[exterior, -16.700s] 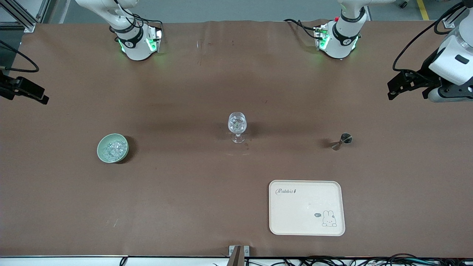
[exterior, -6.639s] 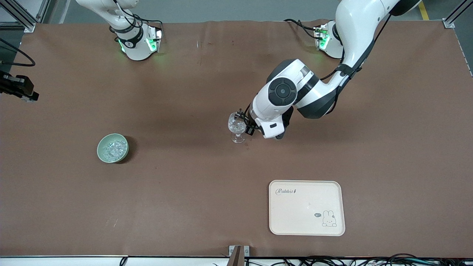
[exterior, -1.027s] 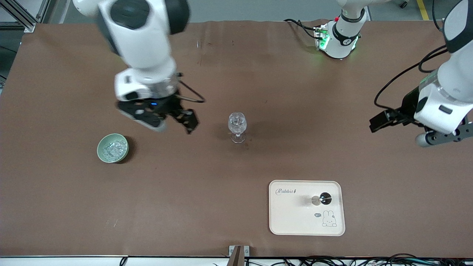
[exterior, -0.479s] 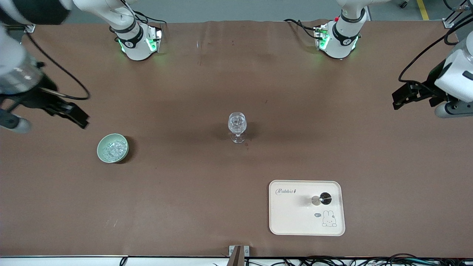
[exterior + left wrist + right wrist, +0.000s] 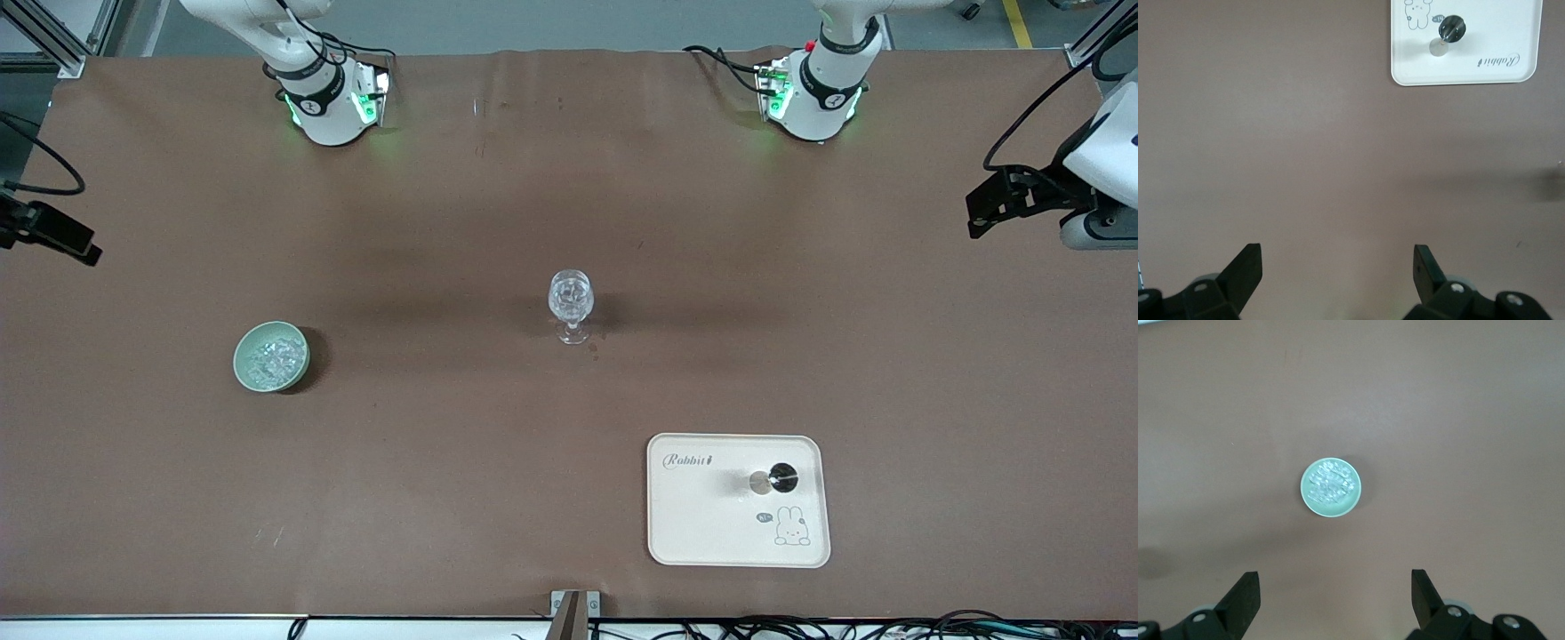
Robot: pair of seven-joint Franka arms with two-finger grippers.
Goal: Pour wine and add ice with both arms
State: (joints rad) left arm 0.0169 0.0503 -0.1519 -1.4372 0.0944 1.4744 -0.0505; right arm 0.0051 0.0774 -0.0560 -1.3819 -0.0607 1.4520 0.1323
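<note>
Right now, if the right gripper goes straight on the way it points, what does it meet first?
Probably the bare table. The open right gripper points down at it, and the green bowl of ice lies near that line; depth is unclear, so the bowl may be met instead.

1 overhead front camera, 2 down-facing wrist cameras

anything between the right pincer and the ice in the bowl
Nothing visible. The right pincer hangs open above the table's right-arm end, and only bare table shows between it and the ice in the bowl. The glass stands mid-table, well off that path.
</note>
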